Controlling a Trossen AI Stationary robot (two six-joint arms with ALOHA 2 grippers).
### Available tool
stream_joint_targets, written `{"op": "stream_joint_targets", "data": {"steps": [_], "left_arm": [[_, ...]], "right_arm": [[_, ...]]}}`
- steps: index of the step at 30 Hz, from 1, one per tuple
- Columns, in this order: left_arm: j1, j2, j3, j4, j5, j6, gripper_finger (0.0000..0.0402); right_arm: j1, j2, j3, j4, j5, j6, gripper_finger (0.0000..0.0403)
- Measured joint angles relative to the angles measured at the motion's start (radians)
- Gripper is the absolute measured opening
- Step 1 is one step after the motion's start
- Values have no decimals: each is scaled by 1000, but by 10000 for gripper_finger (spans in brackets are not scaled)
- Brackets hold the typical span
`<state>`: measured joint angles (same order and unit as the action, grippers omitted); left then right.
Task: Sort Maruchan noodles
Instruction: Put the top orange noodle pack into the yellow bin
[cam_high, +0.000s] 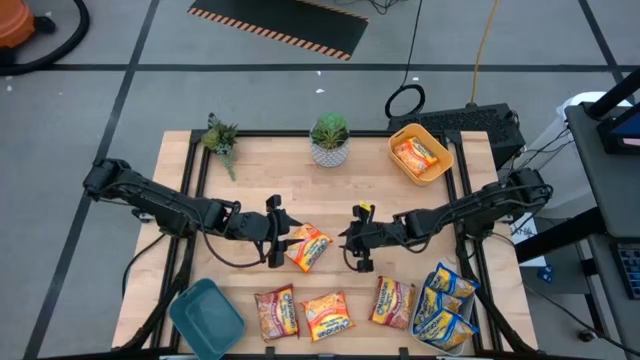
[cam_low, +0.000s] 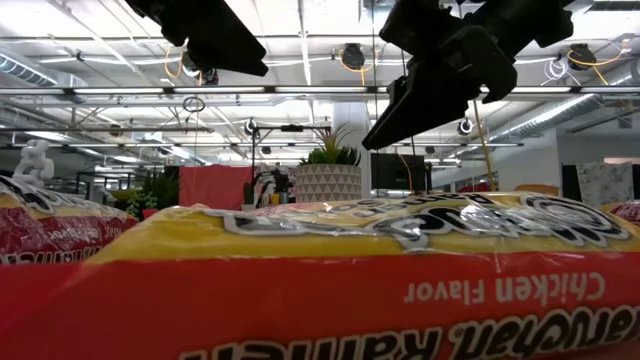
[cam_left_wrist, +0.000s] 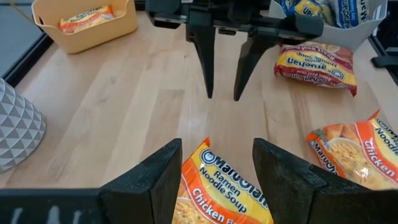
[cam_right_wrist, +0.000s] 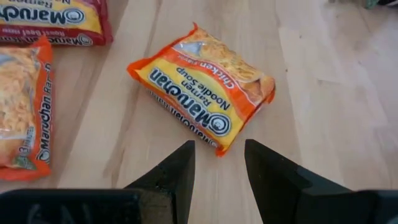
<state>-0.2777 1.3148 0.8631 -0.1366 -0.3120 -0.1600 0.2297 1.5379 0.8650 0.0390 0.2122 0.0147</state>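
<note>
An orange-yellow Maruchan noodle packet (cam_high: 307, 246) lies flat on the wooden table (cam_high: 250, 170) at its middle, between my two grippers. My left gripper (cam_high: 280, 235) hovers open at the packet's left. In the left wrist view the packet (cam_left_wrist: 217, 186) shows between its fingers, but no touch shows. My right gripper (cam_high: 352, 240) stands open just right of the packet (cam_right_wrist: 202, 87), pointing slantwise down at it, with nothing between its fingers. Another orange packet (cam_high: 417, 154) lies in the yellow bin (cam_high: 440, 172).
Along the near edge lie a red packet (cam_high: 277, 312), an orange one (cam_high: 328, 315) and a red one (cam_high: 393, 302). A pale bin (cam_high: 470, 292) at the near right holds blue-and-yellow packets (cam_high: 440, 320). A teal bin (cam_high: 205, 315) sits near left. Two potted plants (cam_high: 329, 140) stand at the far edge.
</note>
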Motion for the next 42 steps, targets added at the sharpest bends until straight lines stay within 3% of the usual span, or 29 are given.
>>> {"op": "stream_joint_targets", "data": {"steps": [5,16,24,42], "left_arm": [[7,0,0,6,0,1,202],[22,6,0,10,-1,-3,202],[22,6,0,17,-1,-2,202],[22,6,0,22,-1,0,202]], "right_arm": [[-15,28,0,18,0,2,132],[-69,216,1,136,-5,17,132],[-100,300,1,229,-154,56,132],[-138,327,1,309,-216,183,132]]}}
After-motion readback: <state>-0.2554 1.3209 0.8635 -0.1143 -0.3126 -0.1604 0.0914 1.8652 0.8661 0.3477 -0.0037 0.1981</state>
